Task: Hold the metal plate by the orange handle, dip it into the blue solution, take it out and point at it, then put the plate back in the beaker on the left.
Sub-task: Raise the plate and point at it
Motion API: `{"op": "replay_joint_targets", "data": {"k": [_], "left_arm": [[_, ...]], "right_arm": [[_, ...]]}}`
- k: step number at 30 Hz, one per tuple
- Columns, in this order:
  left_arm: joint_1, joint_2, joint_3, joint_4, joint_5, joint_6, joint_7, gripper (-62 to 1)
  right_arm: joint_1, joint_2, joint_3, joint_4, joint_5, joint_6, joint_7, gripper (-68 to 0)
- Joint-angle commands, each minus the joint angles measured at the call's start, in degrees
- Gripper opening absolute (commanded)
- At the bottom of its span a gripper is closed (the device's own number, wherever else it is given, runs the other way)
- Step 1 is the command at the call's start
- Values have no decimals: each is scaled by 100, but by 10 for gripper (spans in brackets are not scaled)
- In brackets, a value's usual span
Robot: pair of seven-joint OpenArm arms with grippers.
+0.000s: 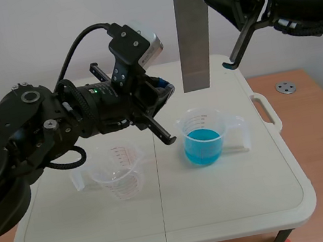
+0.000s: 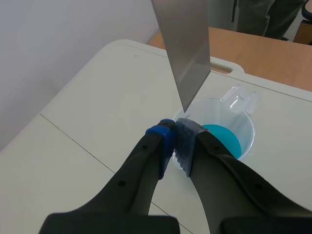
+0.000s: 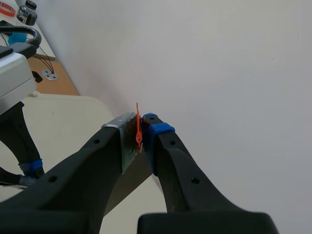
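**Behind the blue beaker: plate held up, left tool at its lower edge**

Over the white folding table [image 1: 227, 209], the flat grey rectangular metal plate [image 1: 193, 40] hangs upright in the air. It is clear of the liquid and behind the clear plastic measuring beaker holding blue solution [image 1: 205, 135].

- Right tool [image 3: 139, 134]: raised high at the far right of the table, fingers pressed together on the thin orange handle [image 3: 138, 129] at the plate's top edge. The plate hangs down from this grip.
- Left tool [image 2: 174, 139]: fingers closed on each other, nothing between them. In the left wrist view the tips lie just under the plate's lower corner. Contact cannot be judged.
- Blue solution [image 1: 203, 145]: fills the lower part of its beaker, which stands right of the table's centre seam.
- Empty clear plastic measuring beaker with red markings [image 1: 119, 172]: stands left of the seam, under the left arm and well apart from the plate.
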Motion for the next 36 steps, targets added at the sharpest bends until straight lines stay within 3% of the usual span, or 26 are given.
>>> {"op": "replay_joint_targets", "data": {"k": [1,11,19,29,36], "left_arm": [[-37,11,-37,133,-33,20,-39,-594],[-20,-22,-50,136,-39,66,20,-594],[249,-503,-345,302,-321,227,-118,-594],[1764,-1622,-1399,1641,-476,225,-428,-594],[3180,-2076,-2334,2354,-476,225,-844,-594]], "right_arm": [[66,72,44,149,109,33,83,-662],[66,59,44,149,109,33,83,-662],[66,59,44,149,109,33,83,-662],[66,61,44,149,109,33,83,-662],[68,61,44,149,109,33,83,-662]]}}
